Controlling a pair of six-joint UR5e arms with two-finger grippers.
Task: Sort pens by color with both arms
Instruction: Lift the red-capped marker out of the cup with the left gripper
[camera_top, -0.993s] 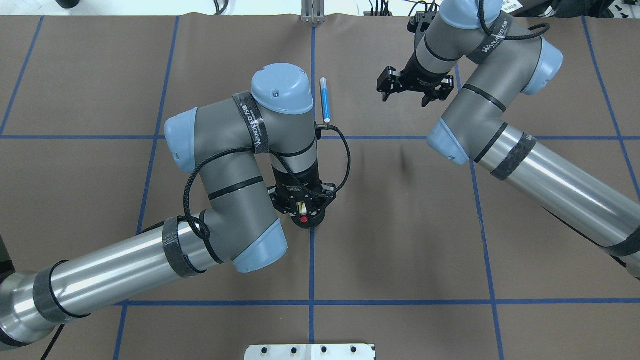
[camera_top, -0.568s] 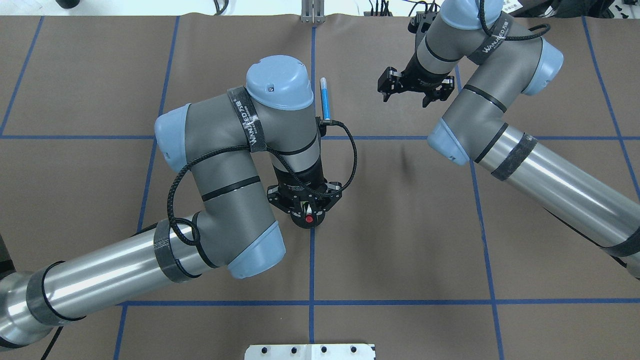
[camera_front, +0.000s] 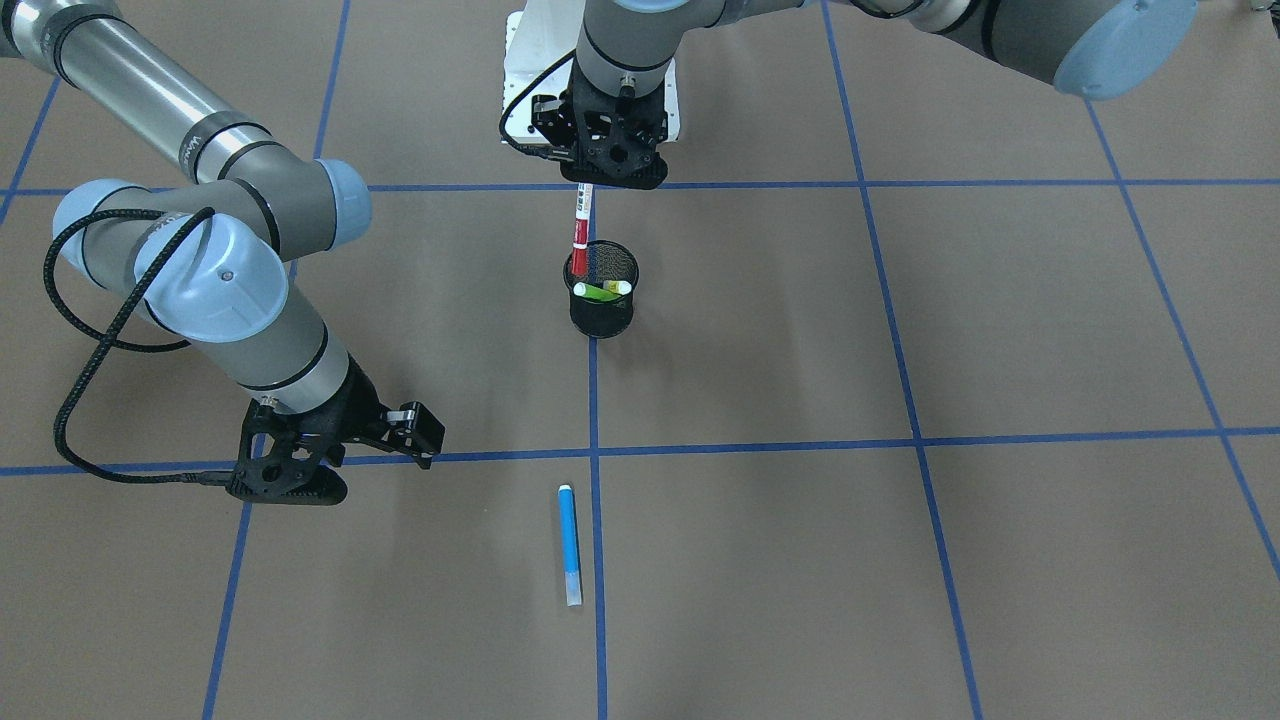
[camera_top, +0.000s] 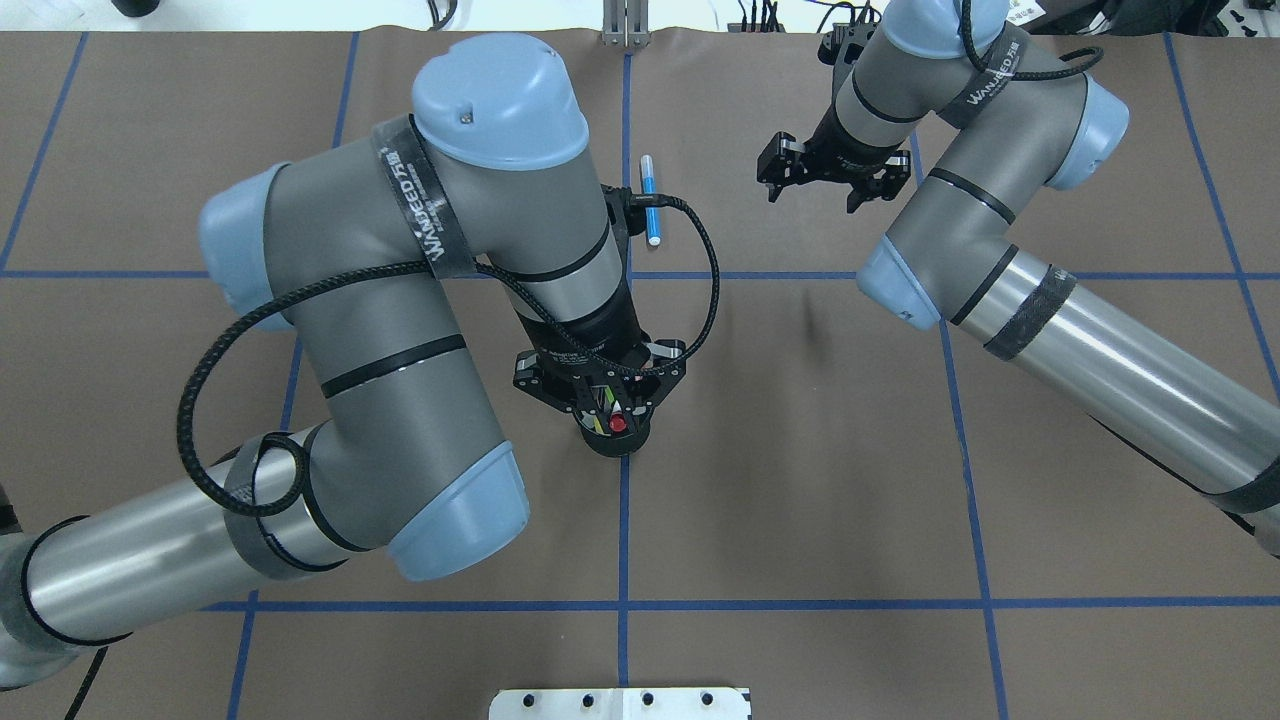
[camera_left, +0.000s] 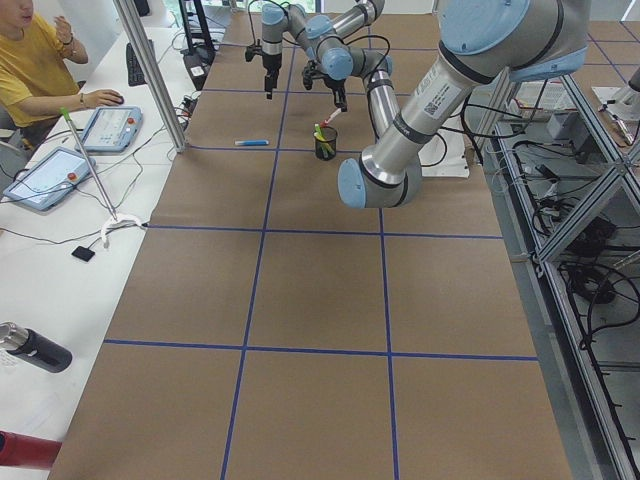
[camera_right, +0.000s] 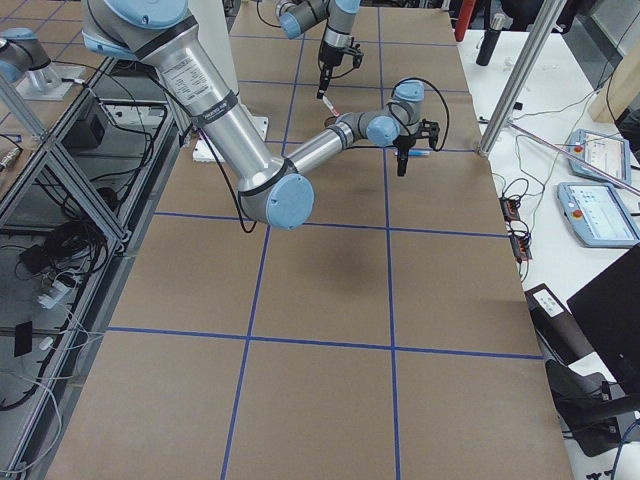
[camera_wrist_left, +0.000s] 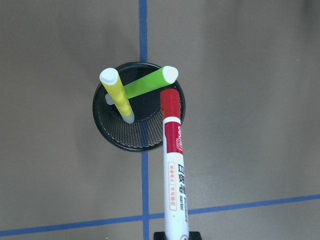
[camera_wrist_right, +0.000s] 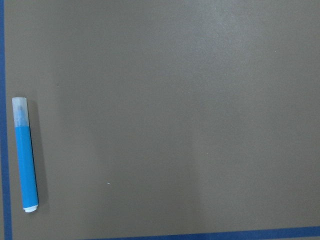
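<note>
Brown-papered table (camera_front: 900, 330), blue tape grid. Left gripper (camera_top: 608, 415): clamped on red-capped pen (camera_front: 580, 228), which hangs below it, tip at mesh cup (camera_front: 603, 312) rim. A snag could tip the cup. Right gripper (camera_top: 812, 197): spread, empty; blue pen (camera_front: 568, 540) flat beside it.

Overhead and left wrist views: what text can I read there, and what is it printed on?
"WANJEED": black left-arm strap, white lettering; the marks after the word are unclear.
"WANJEED": black right-arm strap, same lettering.
red pen: "白板笔" on the barrel, small print too blurred to read.
</note>
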